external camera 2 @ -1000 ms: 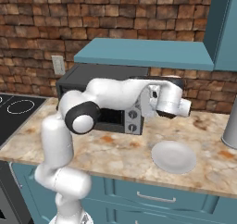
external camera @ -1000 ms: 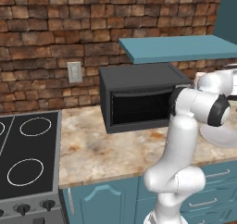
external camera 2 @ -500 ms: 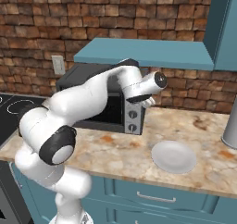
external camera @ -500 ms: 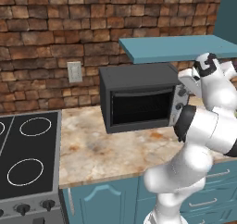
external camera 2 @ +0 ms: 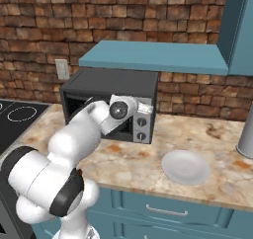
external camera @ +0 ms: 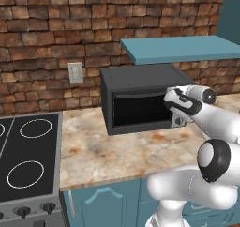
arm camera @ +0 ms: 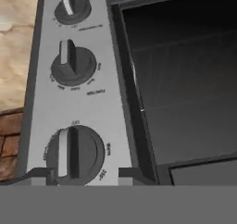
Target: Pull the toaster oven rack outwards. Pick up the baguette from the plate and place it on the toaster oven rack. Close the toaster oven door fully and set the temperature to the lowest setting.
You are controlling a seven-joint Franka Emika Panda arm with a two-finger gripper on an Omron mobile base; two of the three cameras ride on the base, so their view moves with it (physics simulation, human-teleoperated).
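The dark grey toaster oven (external camera: pixel 136 80) (external camera 2: pixel 111 82) stands on the counter under a blue shelf. Its door (external camera: pixel 138 109) (arm camera: pixel 185 79) looks shut, with dark glass. The rack and the baguette are hidden. My gripper (arm camera: pixel 84 173) (external camera 2: pixel 147 108) (external camera: pixel 174 109) is at the silver knob panel (arm camera: pixel 115 126). Its fingertips (arm camera: pixel 39 174) stand apart on either side of one knob (arm camera: pixel 74 153), the panel's top one in the room. I cannot tell whether they touch it. The other two knobs (arm camera: pixel 73 66) are beyond it. The white plate (external camera 2: pixel 187 166) lies bare to the right of the oven.
A black stovetop (external camera: pixel 28 165) with white rings is at the left. The blue shelf (external camera 2: pixel 153 58) hangs low over the oven. A steel cylinder (external camera 2: pixel 245 134) stands at the far right of the counter. A brick wall with an outlet (external camera: pixel 75 72) is behind.
My arm has swung from the right side of the oven round to its front, and the hand has come in close to the knob panel. Oven and plate have not moved.
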